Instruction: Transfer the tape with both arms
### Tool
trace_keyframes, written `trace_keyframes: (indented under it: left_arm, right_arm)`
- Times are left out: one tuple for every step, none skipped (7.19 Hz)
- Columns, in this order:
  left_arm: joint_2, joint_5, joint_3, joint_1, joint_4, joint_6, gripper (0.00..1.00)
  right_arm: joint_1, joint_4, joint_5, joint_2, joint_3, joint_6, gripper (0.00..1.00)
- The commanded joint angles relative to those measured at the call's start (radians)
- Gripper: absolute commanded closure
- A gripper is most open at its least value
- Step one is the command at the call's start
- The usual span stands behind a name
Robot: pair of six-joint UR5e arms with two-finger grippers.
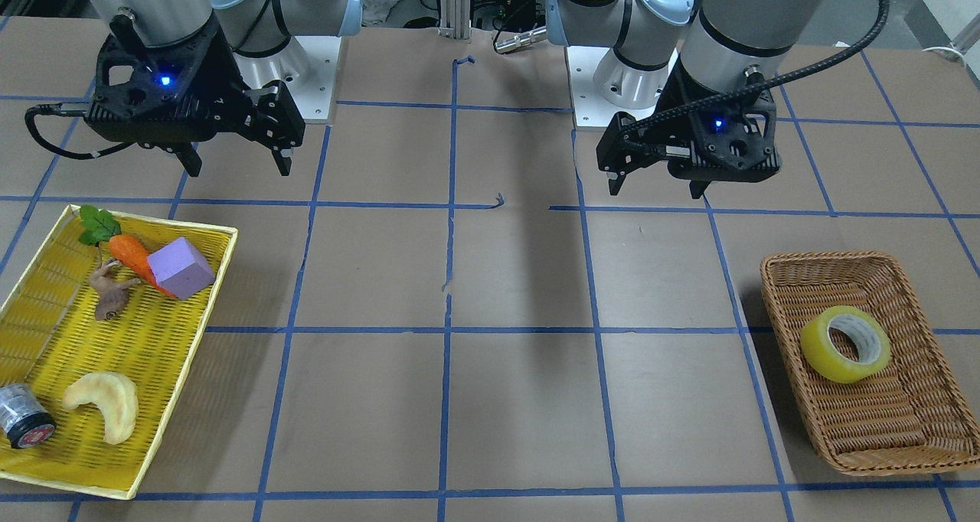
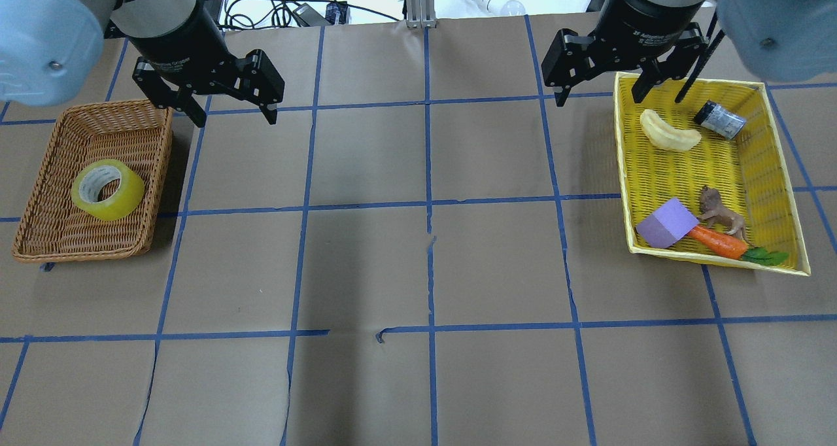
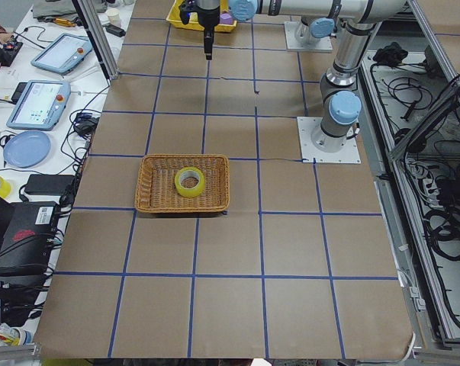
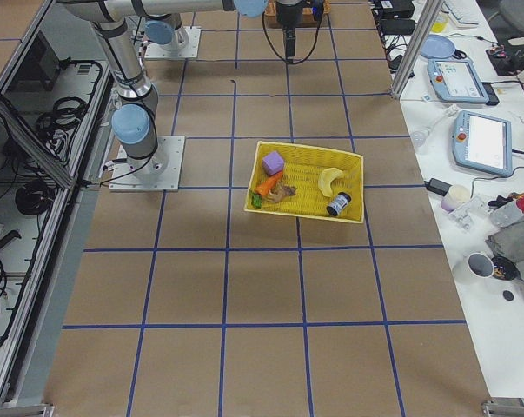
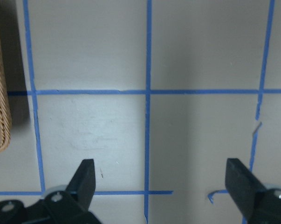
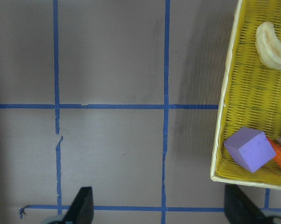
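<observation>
1. The tape (image 2: 108, 189) was seen lying flat near the middle of the wicker basket (image 2: 85, 254) at the left end of the bench (image 2: 425, 269). It was not gripped by anything.
2. The left gripper (image 2: 233, 119) was held wide open and empty above the bench, just beside the basket's far corner. A finger could be caught on the basket wall during a descent. The light basket could then be dragged or lifted with the roll.
3. The roll was judged smooth and round. It could be squeezed out if it were pinched across its outer face. A pinch on the ring wall, with one finger through the core, was judged safer.
4. A handover over the middle of the bench was expected. The tape could be dropped and rolled away if it were released before a firm grip had been taken by the other arm.
5. The right gripper (image 2: 596, 96) was also held wide open and empty, over the far left corner of the yellow tray (image 2: 621, 171).
6. Nothing but the tape was held in the wicker basket.
7. A pale banana-shaped toy (image 2: 668, 132), a dark can with a red end (image 2: 719, 119), a purple block (image 2: 667, 222), a brown animal figure (image 2: 719, 214) and a toy carrot (image 2: 718, 241) were held in the yellow tray. If the tray was the goal, the tape could be set down on one of them and tipped.
</observation>
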Motion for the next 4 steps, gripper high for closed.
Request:
trace_keyframes:
  left_arm:
    - [0.008,0.002,-0.003,-0.003,-0.035,0.006,0.00]
    - [0.008,0.002,-0.004,-0.003,-0.037,0.006,0.00]
    - [0.008,0.002,-0.003,-0.003,-0.043,0.006,0.00]
    - [0.009,0.002,-0.007,-0.003,-0.043,0.008,0.00]
  right_arm:
    - [-0.002,0.001,0.000,-0.001,-0.002,0.000,0.00]
    - [-0.001,0.001,-0.001,-0.001,0.000,0.000,0.00]
    - [-0.001,0.001,0.000,-0.001,-0.002,0.000,0.00]
    - [-0.002,0.001,-0.001,-0.001,0.000,0.000,0.00]
